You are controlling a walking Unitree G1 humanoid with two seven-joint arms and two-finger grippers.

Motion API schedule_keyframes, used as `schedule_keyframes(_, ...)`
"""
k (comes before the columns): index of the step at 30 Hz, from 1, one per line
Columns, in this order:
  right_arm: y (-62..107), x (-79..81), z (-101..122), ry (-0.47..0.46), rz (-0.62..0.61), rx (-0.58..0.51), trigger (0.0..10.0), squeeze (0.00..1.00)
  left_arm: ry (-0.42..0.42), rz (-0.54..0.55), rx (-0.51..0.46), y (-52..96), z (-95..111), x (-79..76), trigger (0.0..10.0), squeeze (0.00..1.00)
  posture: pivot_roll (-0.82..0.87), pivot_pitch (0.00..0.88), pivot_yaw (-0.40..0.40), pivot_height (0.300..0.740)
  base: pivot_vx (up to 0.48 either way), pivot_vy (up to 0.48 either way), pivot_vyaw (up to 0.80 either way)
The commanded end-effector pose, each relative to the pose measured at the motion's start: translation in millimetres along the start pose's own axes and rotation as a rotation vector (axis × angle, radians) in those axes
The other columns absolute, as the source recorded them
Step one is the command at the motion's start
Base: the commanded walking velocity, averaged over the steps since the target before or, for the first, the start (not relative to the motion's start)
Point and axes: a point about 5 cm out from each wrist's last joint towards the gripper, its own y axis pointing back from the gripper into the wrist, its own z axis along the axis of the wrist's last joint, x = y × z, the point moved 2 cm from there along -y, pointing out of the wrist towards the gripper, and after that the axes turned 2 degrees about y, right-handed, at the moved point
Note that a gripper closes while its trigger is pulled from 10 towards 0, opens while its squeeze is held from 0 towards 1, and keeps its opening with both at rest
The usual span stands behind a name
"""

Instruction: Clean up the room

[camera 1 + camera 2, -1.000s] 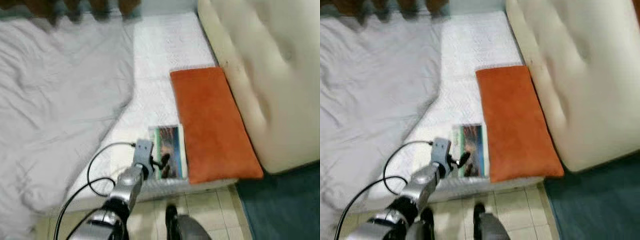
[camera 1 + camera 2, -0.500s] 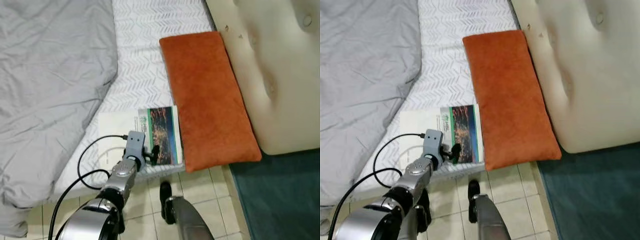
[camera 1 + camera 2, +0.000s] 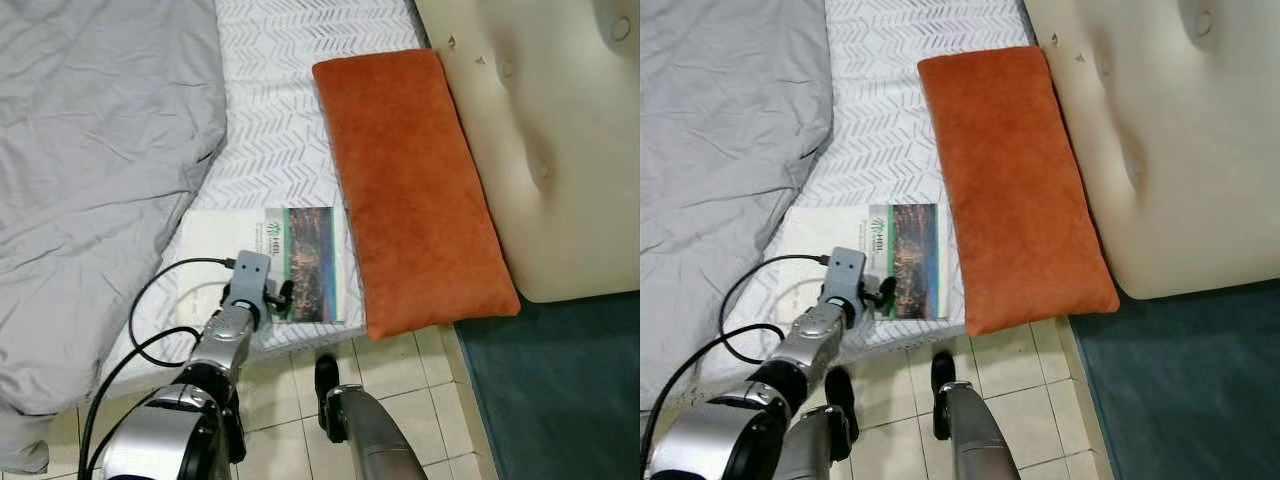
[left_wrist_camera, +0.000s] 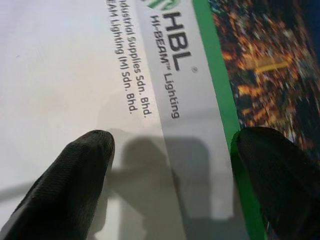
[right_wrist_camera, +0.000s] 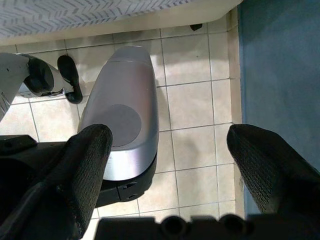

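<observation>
Left tool (image 3: pixel 283 296) over the booklet (image 3: pixel 300 262) at the bed (image 3: pixel 280 120) edge.
Its fingers (image 4: pixel 80 170) stand apart just above the booklet, lower centre of frame, beside the orange cushion (image 3: pixel 410 190); the right tool (image 5: pixel 170 165), fingers apart, hangs over the tiled floor (image 5: pixel 190 105).

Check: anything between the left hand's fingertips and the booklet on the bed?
Nothing. In the left wrist view the left hand is open just over the booklet, no object between them.

1 orange pillow (image 3: pixel 412 190), 1 booklet (image 3: pixel 262 262), 1 gray blanket (image 3: pixel 95 170) & 1 cream headboard (image 3: pixel 545 140) are lying here. 2 grippers: left (image 3: pixel 280 298), right (image 5: pixel 170 165).
</observation>
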Motion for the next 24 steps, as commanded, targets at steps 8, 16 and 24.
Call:
schedule_keyframes(8,0.8,0.5,-7,0.029,0.047,0.038,10.0,0.0,0.254,-0.027,0.079,1.1,-18,-32.4,10.0,0.0,-0.5,0.721,-0.158,0.74,0.0,0.0,0.0)
schedule_keyframes(16,0.0,2.1,-6,0.041,0.054,0.032,10.0,0.0,0.387,-0.075,0.085,0.3,-12,-72.6,10.0,0.0,-0.51,0.716,-0.154,0.74,0.0,0.0,0.0)
schedule_keyframes(24,1.5,4.2,-8,0.043,0.053,0.035,10.0,0.0,0.404,-0.067,0.098,0.6,-13,-77.3,10.0,0.0,-0.5,0.716,-0.139,0.74,0.0,0.0,0.0)
